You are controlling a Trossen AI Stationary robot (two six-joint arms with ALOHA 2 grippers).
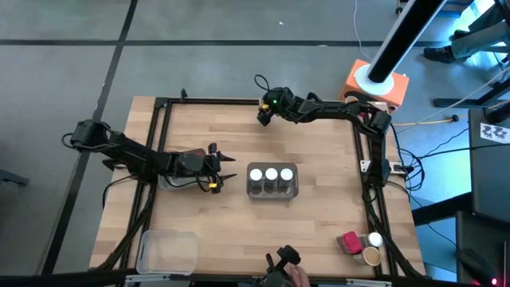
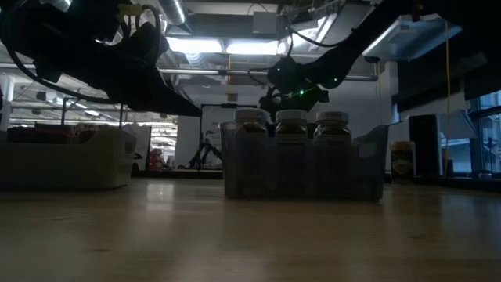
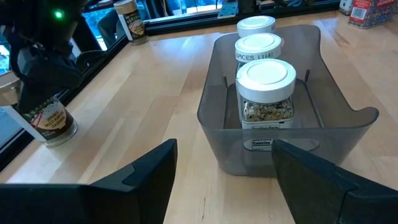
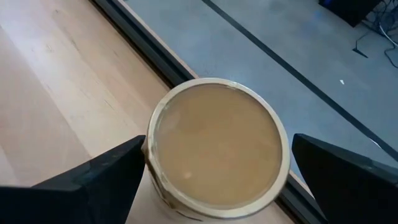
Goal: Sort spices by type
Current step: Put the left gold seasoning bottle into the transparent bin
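Observation:
Three white-lidded jars [image 1: 272, 174] stand in a row in a clear grey tray [image 1: 295, 191] at mid-table; they also show in the left wrist view [image 3: 266, 74]. My left gripper [image 1: 225, 165] hovers open just left of that tray, pointing at it. My right gripper [image 1: 264, 114] is at the table's far edge, open, pointing down over a tan-lidded jar [image 4: 217, 146], one finger on each side. That jar [image 3: 48, 118] stands on the table. A red packet [image 1: 348, 243], a white-lidded jar [image 1: 375, 238] and a tan-lidded jar [image 1: 371, 256] sit at the near right corner. My right gripper comes at the tan-lidded jar from above, its fingers [image 4: 109, 174] level with the jar's sides. I cannot tell whether either finger touches the jar.
An empty clear tray [image 1: 166, 251] lies at the near left corner, and another clear tray [image 1: 165, 182] sits under my left arm. One more tan-lidded jar [image 3: 130, 22] stands toward the far right. A person's hand [image 1: 296, 276] shows at the near edge.

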